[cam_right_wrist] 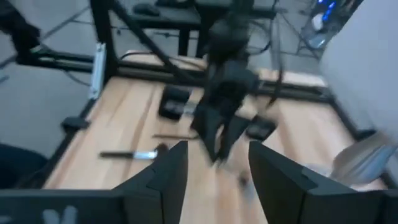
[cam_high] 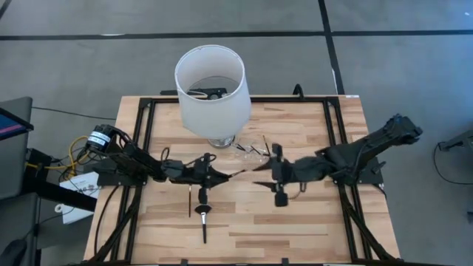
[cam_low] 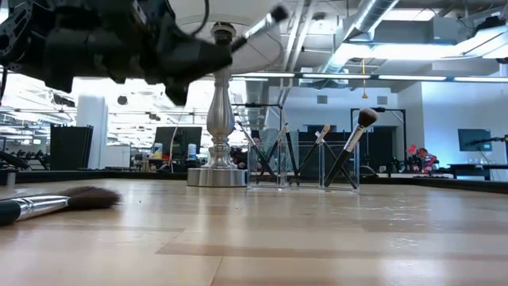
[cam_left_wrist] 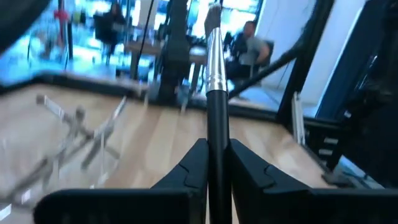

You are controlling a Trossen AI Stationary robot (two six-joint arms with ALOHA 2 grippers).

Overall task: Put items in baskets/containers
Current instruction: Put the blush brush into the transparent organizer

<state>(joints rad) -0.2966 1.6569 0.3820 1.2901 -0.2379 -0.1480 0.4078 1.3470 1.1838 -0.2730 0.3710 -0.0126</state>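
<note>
Held brush (cam_left_wrist: 216,93): black handle, silvery ferrule, pinched between the two dark fingers (cam_left_wrist: 189,171) of the left tool (cam_high: 222,176). Handle runs forward out of the pinch, tip end raised. In the low view the same brush (cam_low: 262,22) slants up past the lamp stem. High view puts this tool mid-surface, just left of centre, above the wood.

Right tool (cam_high: 260,174) faces it from the other side, near but apart. Its fingers (cam_right_wrist: 171,171) are spread, nothing between them; the right wrist view looks through the gap at the left tool (cam_right_wrist: 217,140) opposite.

Clear tray (cam_low: 302,163): stands behind the tools, just beside the lamp base, with several brushes leaning in it, heads up; one has a fuller tan-and-dark head (cam_low: 365,117). From above, only glints and thin sticks (cam_high: 251,151) show it.

Loose brushes on the surface: two below the left tool (cam_high: 204,214), lying roughly lengthwise toward the near edge; one close to the low camera (cam_low: 48,205), ferrule and dark bristles visible. The same two show in the right wrist view.

White-shaded lamp (cam_high: 211,89) on a silvery stem (cam_low: 221,119), back centre of the wooden surface (cam_high: 310,222).
</note>
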